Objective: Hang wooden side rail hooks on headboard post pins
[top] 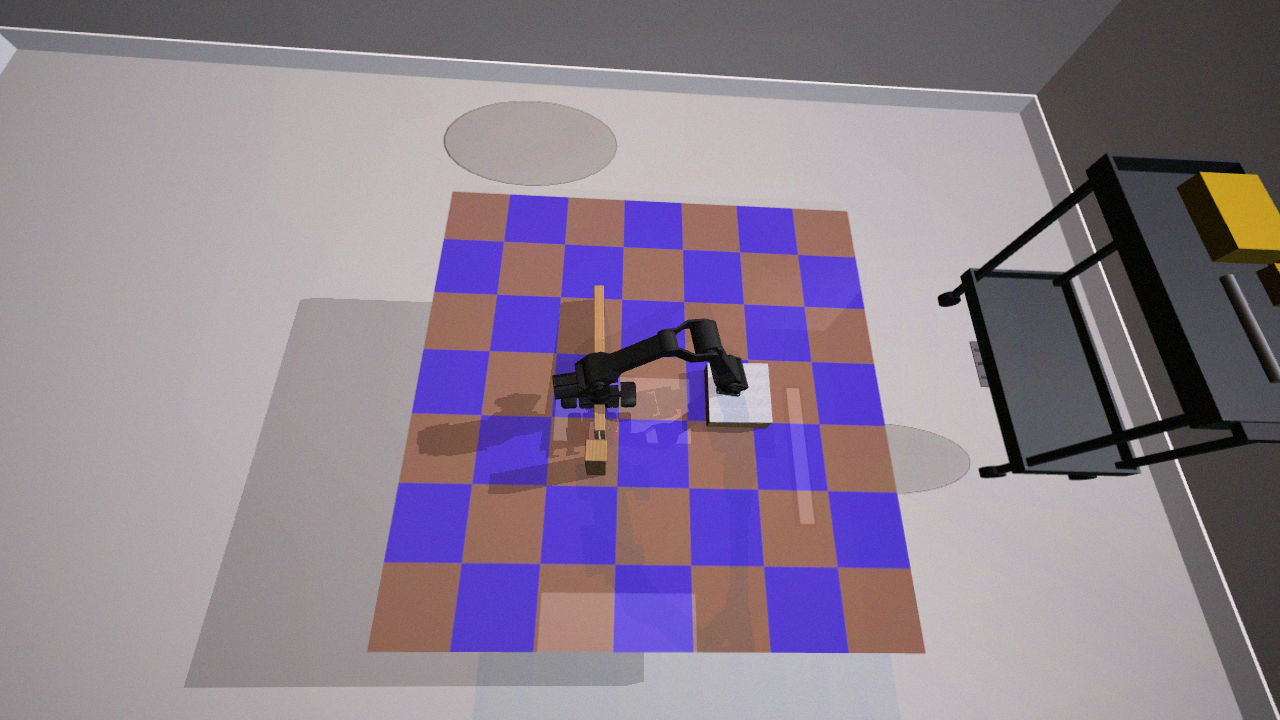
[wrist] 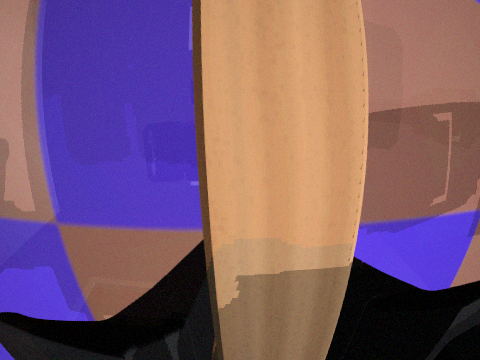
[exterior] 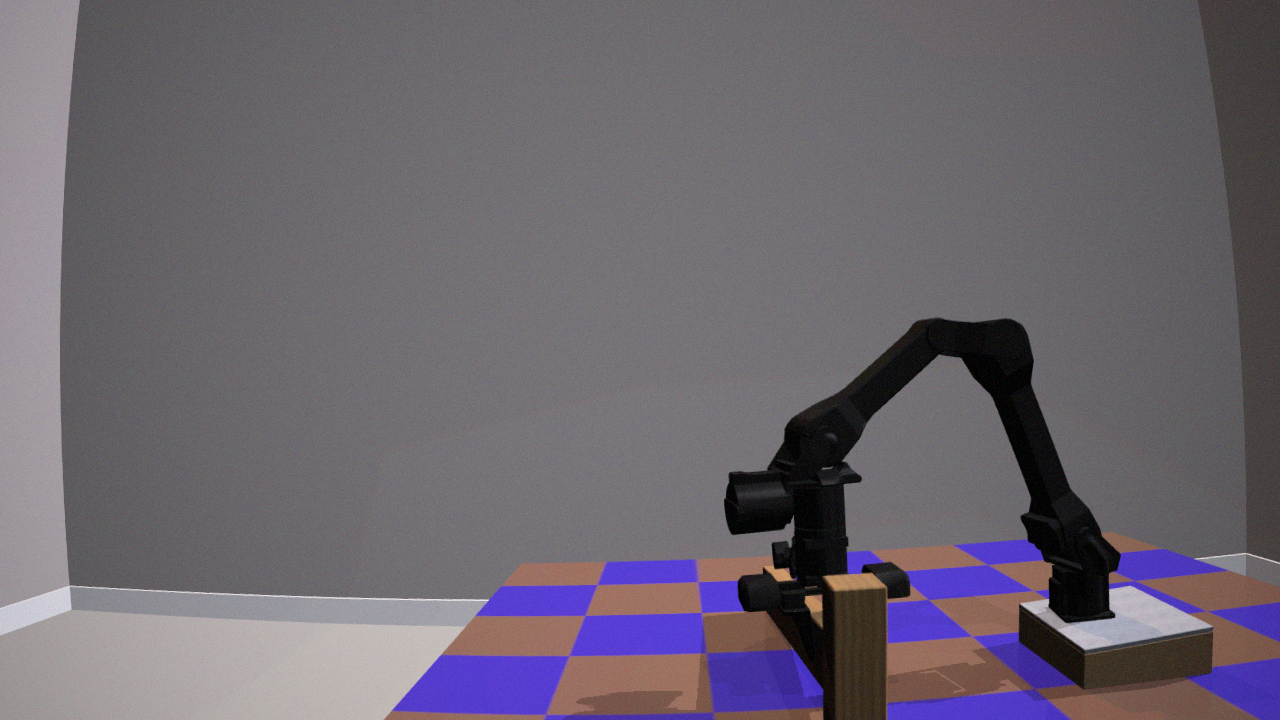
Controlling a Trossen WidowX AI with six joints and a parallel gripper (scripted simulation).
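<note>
The wooden side rail [top: 598, 313] [wrist: 280, 125] runs lengthwise from near the back of the checkered table toward the post. My gripper [top: 599, 399] [exterior: 812, 598] [wrist: 256, 240] is shut on the rail near its post end, with one finger on each side. The headboard post [top: 595, 451] [exterior: 859, 653] stands upright just beyond that end. Dark steel hooks [top: 598, 434] show in the narrow gap between rail and post. The slot and pins are hidden, so whether the hooks sit on the pins cannot be told. I cannot tell if the far end touches the table.
The arm's base stands on a white-topped block [top: 756, 402] [exterior: 1163, 626] to the right of the rail. The arm reaches over from there. A black cart [top: 1029, 349] with a yellow box [top: 1239, 214] stands off the table at the right.
</note>
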